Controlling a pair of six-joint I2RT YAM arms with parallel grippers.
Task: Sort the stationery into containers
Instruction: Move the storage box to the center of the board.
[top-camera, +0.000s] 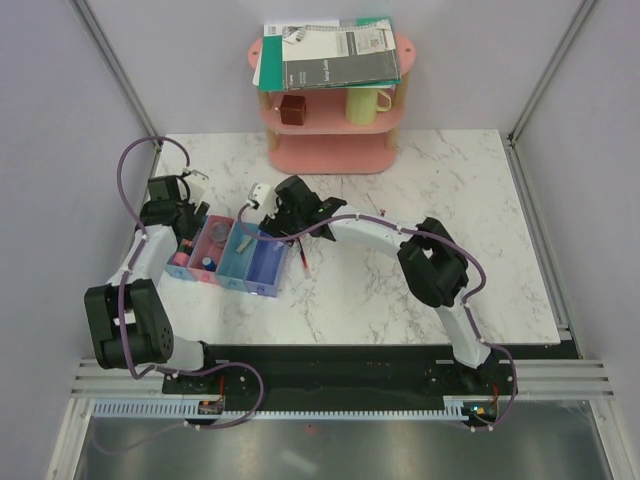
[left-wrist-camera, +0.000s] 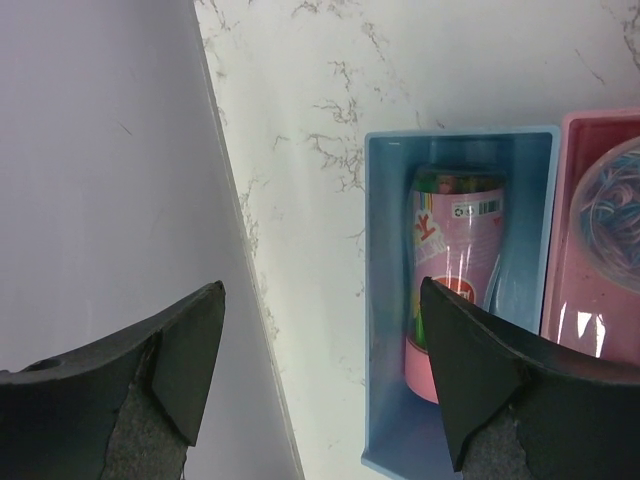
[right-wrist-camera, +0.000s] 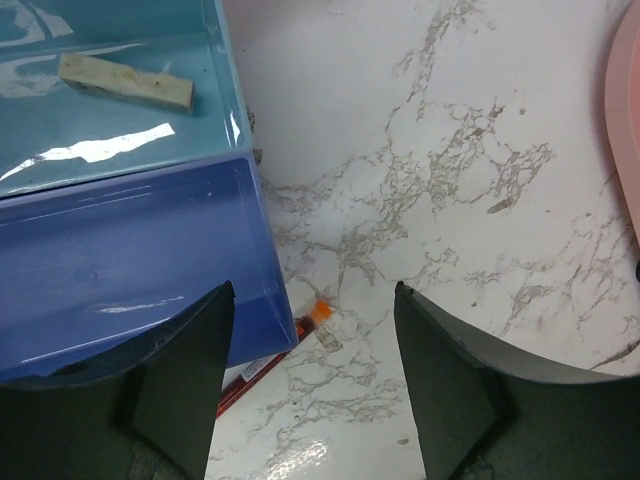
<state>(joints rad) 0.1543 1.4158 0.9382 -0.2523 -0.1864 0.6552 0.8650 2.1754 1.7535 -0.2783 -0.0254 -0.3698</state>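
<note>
The containers (top-camera: 228, 256) are four joined trays at the table's left. In the left wrist view the blue tray (left-wrist-camera: 385, 300) holds a pink cylinder (left-wrist-camera: 455, 260), and the pink tray (left-wrist-camera: 585, 130) beside it holds a round disc (left-wrist-camera: 608, 200). My left gripper (left-wrist-camera: 320, 290) hangs open above the blue tray's outer edge, nothing in it. My right gripper (right-wrist-camera: 312, 290) is open and empty over the violet-blue tray's (right-wrist-camera: 120, 280) corner. A red pen (right-wrist-camera: 305, 323) with an orange tip lies on the marble against that tray. The light blue tray (right-wrist-camera: 120, 140) holds a tan block (right-wrist-camera: 125, 82).
A pink shelf rack (top-camera: 330, 150) stands at the back with notebooks (top-camera: 330, 50) on top, plus a brown cube (top-camera: 292, 108) and a yellow mug (top-camera: 365, 103) on its shelf. A pale wall (left-wrist-camera: 100, 170) runs close along the left of the trays.
</note>
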